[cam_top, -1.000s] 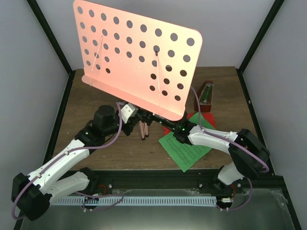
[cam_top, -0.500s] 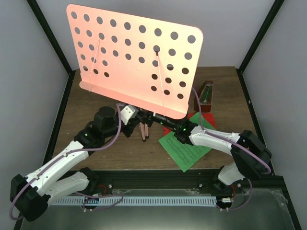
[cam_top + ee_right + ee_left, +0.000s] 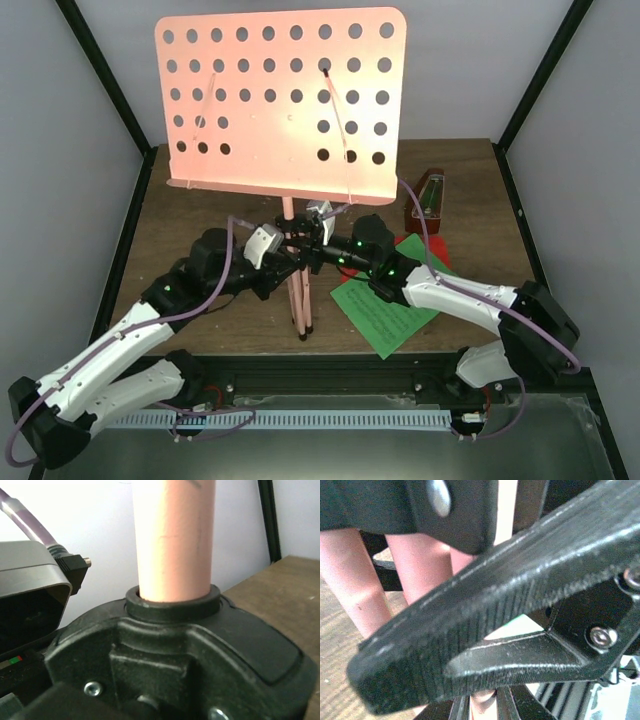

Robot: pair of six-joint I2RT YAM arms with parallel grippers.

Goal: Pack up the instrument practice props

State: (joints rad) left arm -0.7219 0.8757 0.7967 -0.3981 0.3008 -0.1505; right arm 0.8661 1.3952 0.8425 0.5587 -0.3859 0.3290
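The pink music stand [image 3: 285,100] is held upright with its hole-dotted desk facing the camera and its legs [image 3: 298,300] folded together, tips above the table. My left gripper [image 3: 280,262] is at the top of the legs from the left. Its black fingers [image 3: 470,630] lie close together across the pink legs [image 3: 365,595]. My right gripper [image 3: 318,245] is at the pole's black collar [image 3: 172,600] from the right, the pink pole [image 3: 175,535] rising just ahead of it. The green sheet [image 3: 385,312] lies on the red sheet [image 3: 408,243]. The metronome [image 3: 428,198] stands behind them.
Black frame posts rise at the table's back corners, with grey walls close on both sides. A black rail [image 3: 330,365] runs along the near edge in front of the arm bases. The right arm [image 3: 470,300] reaches over the sheets.
The stand has swung from a rightward tilt to upright, its desk now level and facing the camera. Both grippers moved together at the pole, and the folded legs shifted slightly toward the front.
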